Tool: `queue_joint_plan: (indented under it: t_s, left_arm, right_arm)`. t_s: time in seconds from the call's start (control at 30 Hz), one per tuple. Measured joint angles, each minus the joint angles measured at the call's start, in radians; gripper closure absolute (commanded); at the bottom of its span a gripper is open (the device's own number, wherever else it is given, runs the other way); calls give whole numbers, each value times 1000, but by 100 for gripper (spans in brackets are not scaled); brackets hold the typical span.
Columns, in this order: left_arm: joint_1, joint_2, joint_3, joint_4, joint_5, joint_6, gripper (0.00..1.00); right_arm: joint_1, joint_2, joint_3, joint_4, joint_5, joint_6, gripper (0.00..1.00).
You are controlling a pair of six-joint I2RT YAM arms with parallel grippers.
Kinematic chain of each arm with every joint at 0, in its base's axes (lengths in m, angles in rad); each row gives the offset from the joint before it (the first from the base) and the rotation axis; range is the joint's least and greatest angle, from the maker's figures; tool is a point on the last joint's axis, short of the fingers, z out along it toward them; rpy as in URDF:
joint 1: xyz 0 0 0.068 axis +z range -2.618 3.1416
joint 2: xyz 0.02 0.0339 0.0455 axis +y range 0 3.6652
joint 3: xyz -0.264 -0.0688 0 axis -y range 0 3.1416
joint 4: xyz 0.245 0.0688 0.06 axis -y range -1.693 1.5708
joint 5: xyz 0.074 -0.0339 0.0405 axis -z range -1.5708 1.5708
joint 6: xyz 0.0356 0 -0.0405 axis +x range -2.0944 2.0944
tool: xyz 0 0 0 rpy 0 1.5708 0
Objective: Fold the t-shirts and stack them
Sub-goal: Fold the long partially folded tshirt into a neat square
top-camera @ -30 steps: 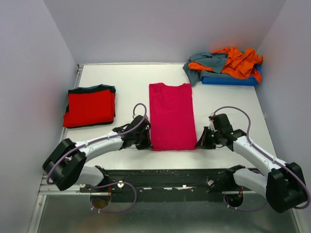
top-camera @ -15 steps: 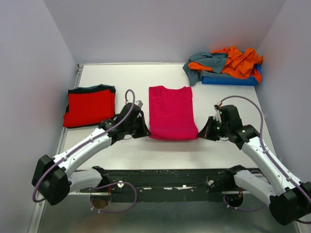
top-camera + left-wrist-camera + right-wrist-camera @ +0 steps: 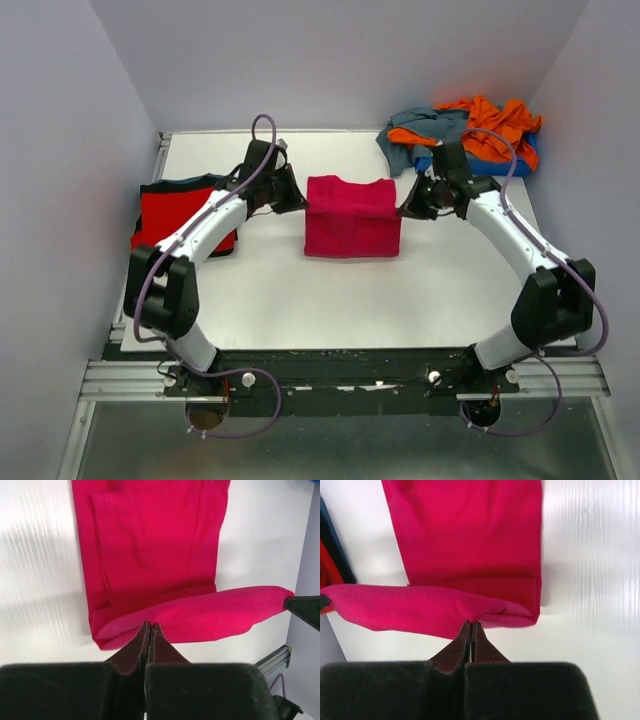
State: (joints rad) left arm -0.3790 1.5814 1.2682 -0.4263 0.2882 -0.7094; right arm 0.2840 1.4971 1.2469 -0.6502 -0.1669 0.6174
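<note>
A white desk (image 3: 270, 300) enclosed by three pale grey walls (image 3: 330, 60) is shown, with two arms reaching out from its near edge. One magenta t-shirt (image 3: 352, 220) lies at the centre of the desk, doubled over on itself, and its upper layer is held raised above the lower one at two corners. The left corner is pinched by the left gripper (image 3: 150, 627) and the right corner by the right gripper (image 3: 470, 626). In each wrist view the two fingers are seen pressed together on the magenta cloth, which hangs as a rounded fold between the two grippers. One red t-shirt (image 3: 165, 215) lies folded flat near the left edge of the desk, partly crossed by the left arm. One dark teal cloth (image 3: 190, 182) shows beneath it along its far edge. At the far right corner one blue tray (image 3: 510, 166) carries a loose heap of orange cloth (image 3: 495, 125) and grey-teal cloth (image 3: 420, 125). The number of garments in that heap cannot be told. The heap lies close to the far right corner of the magenta t-shirt.
</note>
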Motion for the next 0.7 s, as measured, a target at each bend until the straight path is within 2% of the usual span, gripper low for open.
queue_joint_plan:
  t_s: [0.2, 0.5, 0.53, 0.57, 0.6, 0.63, 0.67, 0.7]
  left_arm:
    - [43, 192, 180, -5, 5, 30, 100]
    - [64, 461, 554, -37, -10, 54, 100]
    - [66, 492, 592, -37, -7, 54, 100]
    - [68, 520, 620, -37, -5, 54, 94]
    - [72, 556, 649, -37, -3, 53, 69]
    - [75, 579, 666, -36, -2, 52, 50]
    - [79, 600, 678, -36, -1, 51, 35]
    - [86, 631, 695, -36, 1, 51, 23]
  right_arm:
    - [-44, 229, 234, -1, 0, -5, 99]
    - [-117, 578, 573, -20, -42, -10, 99]
    - [-124, 612, 604, -26, -49, -10, 95]
    - [-130, 649, 638, -30, -59, -10, 81]
    - [-136, 685, 673, -32, -70, -11, 58]
    - [-140, 721, 710, -35, -82, -13, 44]
    - [-144, 757, 750, -40, -92, -11, 34]
    - [-147, 792, 790, -42, -98, -16, 34]
